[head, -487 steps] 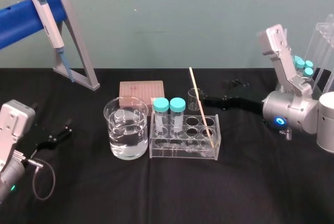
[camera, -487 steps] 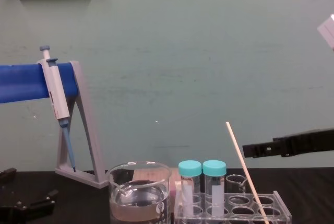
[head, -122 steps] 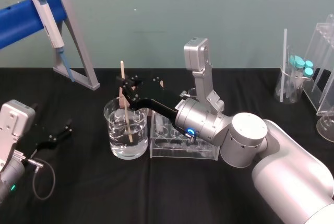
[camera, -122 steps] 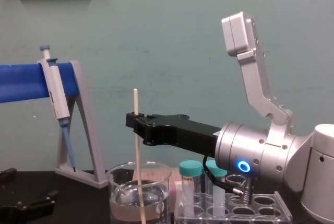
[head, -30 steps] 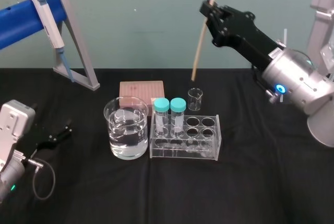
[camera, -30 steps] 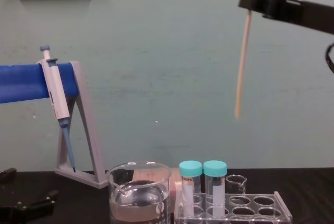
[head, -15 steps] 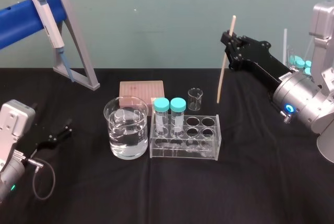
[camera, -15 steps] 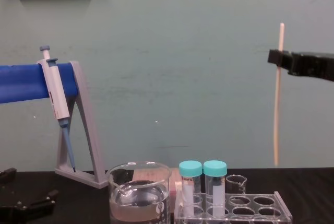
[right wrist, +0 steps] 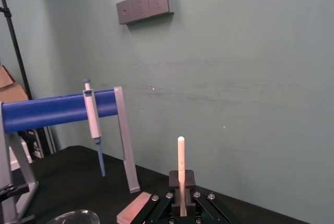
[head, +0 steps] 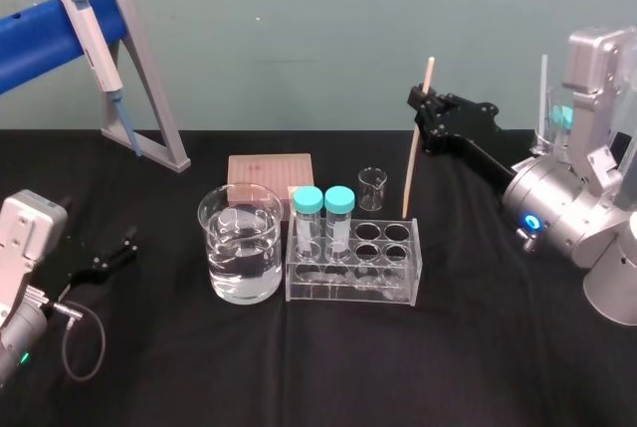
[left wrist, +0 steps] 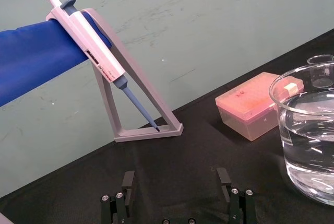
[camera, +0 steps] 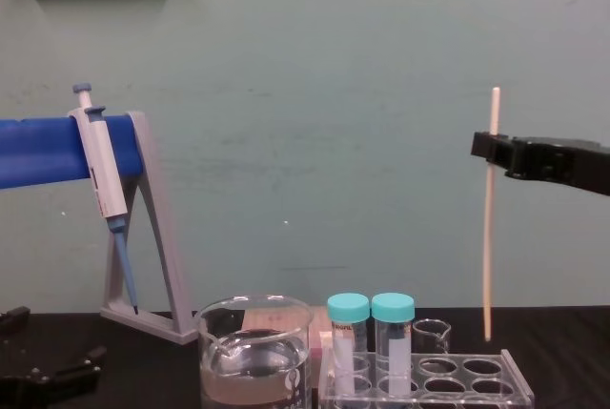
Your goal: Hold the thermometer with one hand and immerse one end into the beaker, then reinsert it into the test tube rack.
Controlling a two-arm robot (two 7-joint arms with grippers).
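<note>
Well to the left of the test tube rack (head: 353, 273), we see the left gripper (left wrist: 177, 203) parked near the black cloth (head: 478, 347), its fingers spread and empty. Behind and left of the rack stands a grey-and-blue pipette stand (head: 149, 99) with a pipette (head: 88, 34) hung on it. Just beside the rack's left end sits the beaker (head: 242, 246), wide, round, clear glass, about half full of clear liquid. The rack itself is clear hard plastic with rows of round holes, and two teal-capped tubes (head: 307, 218) fill its left holes. Above the rack's right end hangs the thermometer (head: 413, 168), a thin, straight, cream rod, nearly upright, its lower tip just short of the holes. The right gripper (head: 425, 108), black and flat, pinches the rod near its top, reaching in from the right of the rack. We judge the return to the rack is in hand. Next, the tip must line up over an open hole and go straight down, gently.
</note>
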